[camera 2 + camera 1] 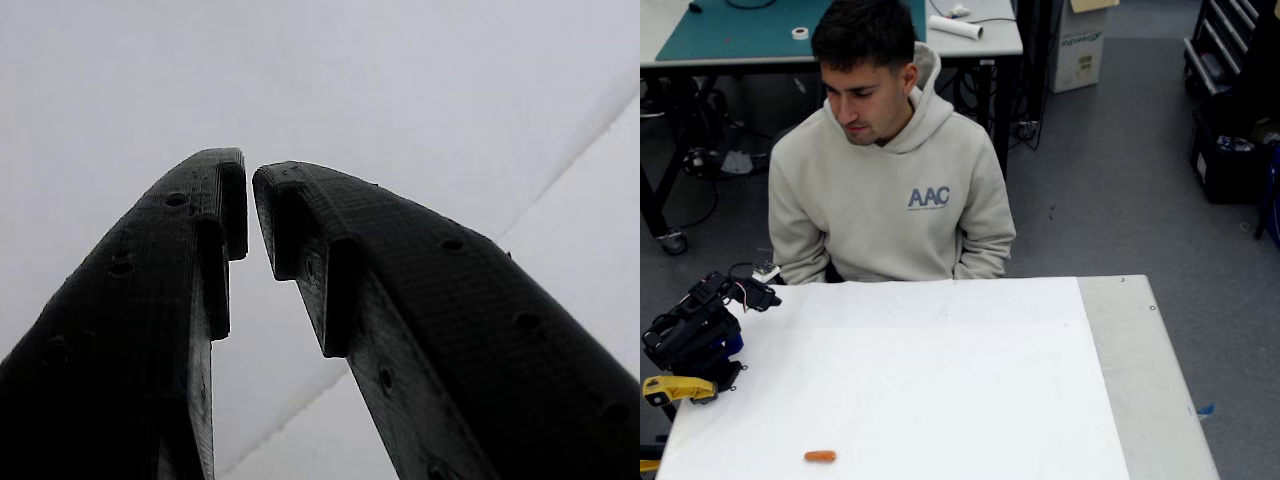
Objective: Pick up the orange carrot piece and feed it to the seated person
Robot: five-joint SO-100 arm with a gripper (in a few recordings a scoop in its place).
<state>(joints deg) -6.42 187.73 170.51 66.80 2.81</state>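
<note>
Pincer [250,205]: we see its tips nearly together, holding nothing.
Orange carrot piece [820,456]: on the white worktop [940,380], well apart from the seated person [890,190].

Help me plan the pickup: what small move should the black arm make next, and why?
Probably swing toward the small orange carrot piece and open: the black two-finger gripper is nearly shut with nothing held, folded at the white table's left edge, apart from the carrot near the front edge.

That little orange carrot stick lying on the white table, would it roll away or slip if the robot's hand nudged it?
Probably. The small bright-orange carrot piece looks like a stubby rounded cylinder lying on its side on the smooth white table, so a sideways nudge could roll it. It likely weighs little and seems stiff. The black two-finger hand is far bigger, so gripping could be fiddly.
</note>
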